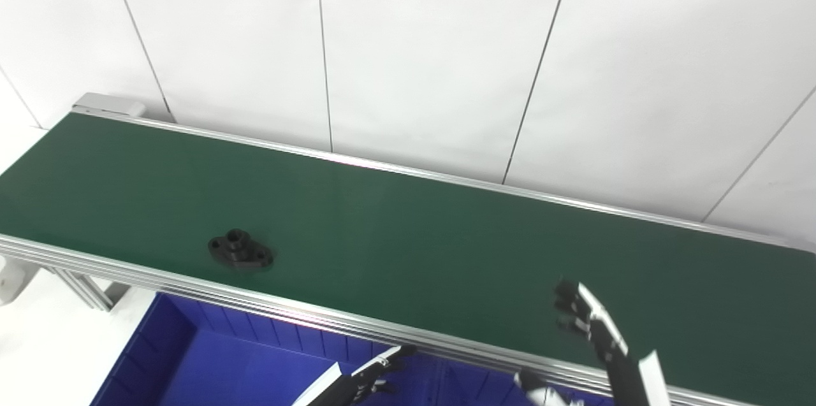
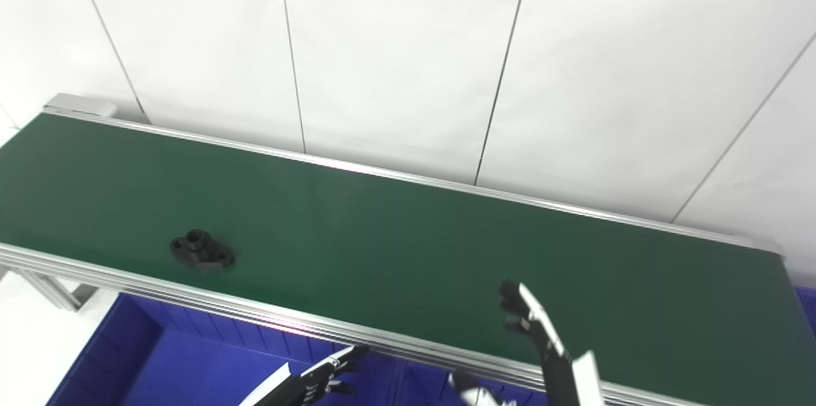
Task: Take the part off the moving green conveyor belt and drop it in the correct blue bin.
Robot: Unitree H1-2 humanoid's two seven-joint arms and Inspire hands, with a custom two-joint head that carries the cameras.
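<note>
A small black flanged part lies on the green conveyor belt near its front edge, left of middle; it also shows in the right eye view. My right hand is raised over the belt's front right, fingers apart and empty, far right of the part. My left hand sits low at the bottom edge, below the belt's front rail and over the blue bin, with its fingers extended and holding nothing.
The belt's aluminium front rail runs between my left hand and the part. A white panelled wall stands behind the belt. A second blue bin edge shows at the far right.
</note>
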